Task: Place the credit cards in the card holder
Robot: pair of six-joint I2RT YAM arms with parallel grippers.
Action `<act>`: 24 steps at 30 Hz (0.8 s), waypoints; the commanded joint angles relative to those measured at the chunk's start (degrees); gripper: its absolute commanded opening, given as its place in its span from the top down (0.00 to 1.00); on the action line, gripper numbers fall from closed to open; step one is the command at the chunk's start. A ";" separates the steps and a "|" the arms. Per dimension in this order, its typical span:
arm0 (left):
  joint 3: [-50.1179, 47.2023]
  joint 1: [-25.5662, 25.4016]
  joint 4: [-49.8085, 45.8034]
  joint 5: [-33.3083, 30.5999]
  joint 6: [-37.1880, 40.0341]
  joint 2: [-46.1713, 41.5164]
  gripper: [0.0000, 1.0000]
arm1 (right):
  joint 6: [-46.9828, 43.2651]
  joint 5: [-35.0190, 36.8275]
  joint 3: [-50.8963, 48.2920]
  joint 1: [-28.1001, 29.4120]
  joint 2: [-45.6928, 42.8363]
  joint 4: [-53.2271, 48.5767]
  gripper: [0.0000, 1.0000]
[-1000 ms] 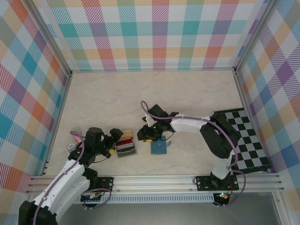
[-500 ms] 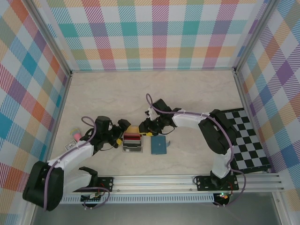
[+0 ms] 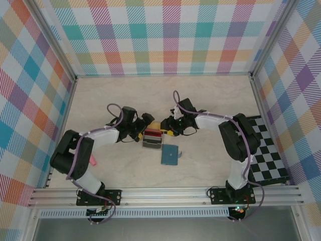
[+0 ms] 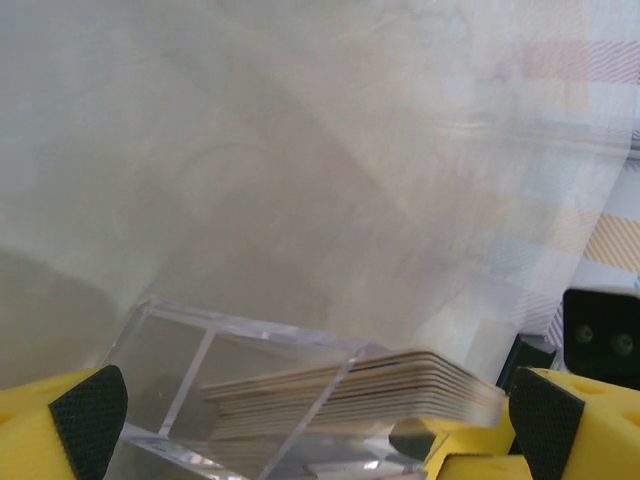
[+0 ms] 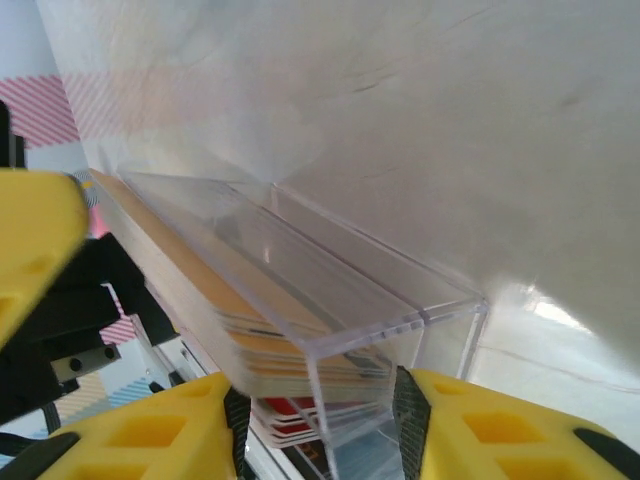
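Still at the clear rack (image 3: 152, 140): left claw (image 4: 318, 415) spread wide, right claw (image 5: 315, 425) gripping it; credit cards (image 4: 350, 385) still outside card holder (image 3: 169, 155).

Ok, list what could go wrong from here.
1. The left gripper and right gripper crowd the clear rack; they may collide.
2. The right gripper straddles rack wall and credit cards; several cards or the rack could lift together.
3. The card holder looks folded shut, so nothing can go in yet.

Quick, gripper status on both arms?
Left gripper: open, straddling the clear card rack.
Right gripper: closed on one end of the clear card rack, credit cards inside.
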 commanded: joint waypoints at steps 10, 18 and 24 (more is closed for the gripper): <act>23.33 -7.48 3.36 11.46 2.72 20.80 0.00 | 1.10 0.92 -13.39 -6.32 -10.19 4.59 0.53; 31.09 -8.72 -5.75 9.52 7.34 23.41 0.01 | -2.50 7.02 -16.15 -7.24 -17.66 -3.36 0.49; 30.81 -8.54 -25.27 -3.52 17.00 11.76 0.00 | -10.09 12.72 -14.34 -9.16 -23.80 -17.64 0.42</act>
